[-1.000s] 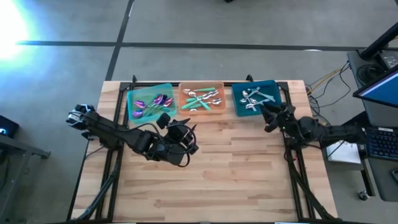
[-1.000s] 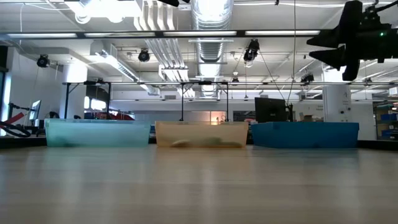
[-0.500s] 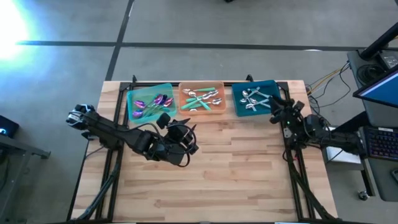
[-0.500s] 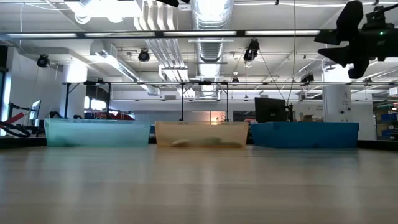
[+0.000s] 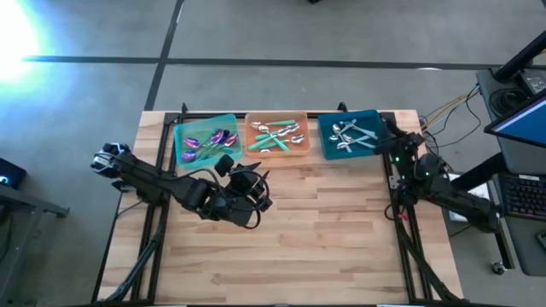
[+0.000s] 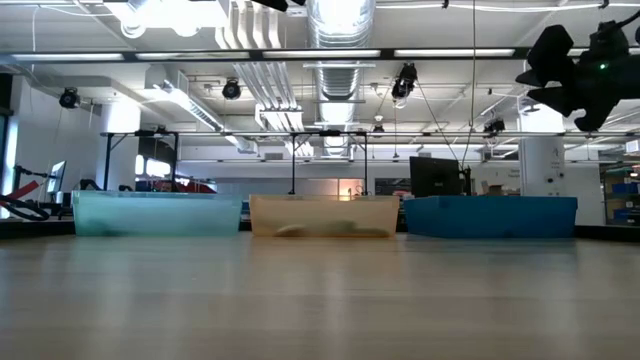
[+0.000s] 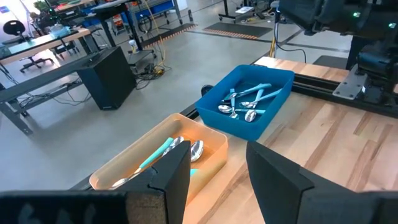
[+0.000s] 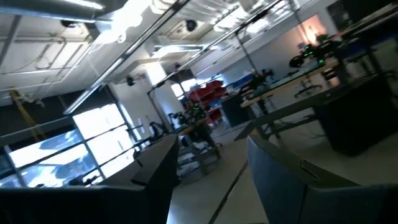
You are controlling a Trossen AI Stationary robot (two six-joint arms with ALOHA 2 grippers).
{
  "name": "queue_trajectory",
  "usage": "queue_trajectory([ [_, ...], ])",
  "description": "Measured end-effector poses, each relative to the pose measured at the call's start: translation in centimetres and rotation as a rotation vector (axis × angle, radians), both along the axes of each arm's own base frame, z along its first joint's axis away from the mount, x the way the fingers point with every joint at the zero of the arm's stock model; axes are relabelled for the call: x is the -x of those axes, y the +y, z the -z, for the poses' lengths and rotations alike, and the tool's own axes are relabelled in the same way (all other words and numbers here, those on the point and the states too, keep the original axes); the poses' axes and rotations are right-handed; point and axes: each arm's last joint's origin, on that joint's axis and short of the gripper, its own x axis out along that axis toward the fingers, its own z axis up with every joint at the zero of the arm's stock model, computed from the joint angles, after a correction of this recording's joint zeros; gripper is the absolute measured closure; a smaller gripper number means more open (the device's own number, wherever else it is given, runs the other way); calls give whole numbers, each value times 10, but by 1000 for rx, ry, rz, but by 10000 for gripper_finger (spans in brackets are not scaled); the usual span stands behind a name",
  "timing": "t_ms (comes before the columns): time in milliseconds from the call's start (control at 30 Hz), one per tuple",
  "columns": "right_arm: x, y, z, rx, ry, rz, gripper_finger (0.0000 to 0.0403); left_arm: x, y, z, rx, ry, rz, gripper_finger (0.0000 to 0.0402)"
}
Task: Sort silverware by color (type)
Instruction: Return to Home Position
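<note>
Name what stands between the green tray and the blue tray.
The orange tray, holding teal-handled spoons, stands between the green tray and the blue tray; the high and low views both show it.

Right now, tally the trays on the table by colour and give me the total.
Green tray: 1
Orange tray: 1
Blue tray: 1
Total: 3 trays
Spoons lie in each tray, too small to count.

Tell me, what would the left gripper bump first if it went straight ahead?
Probably the orange tray: it lies just ahead between the left gripper's open fingers, though depth is unclear.
</note>
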Motion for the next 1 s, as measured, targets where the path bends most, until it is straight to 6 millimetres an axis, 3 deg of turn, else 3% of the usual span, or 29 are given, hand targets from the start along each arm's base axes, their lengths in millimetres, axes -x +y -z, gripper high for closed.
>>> queue_trajectory([
  [267, -1, -5, 3, -18, 34, 48, 220, -11, -1, 1, 83, -47, 62, 261],
  [567, -1, -5, 3, -22, 42, 47, 220, -69, -1, 42, 107, -10, 255, 261],
  [733, -1, -5, 3, -22, 42, 47, 220, -89, 20, 51, 117, 35, 257, 261],
  [1000, -1, -5, 3, -22, 42, 47, 220, -98, 67, 65, 141, 137, 298, 261],
])
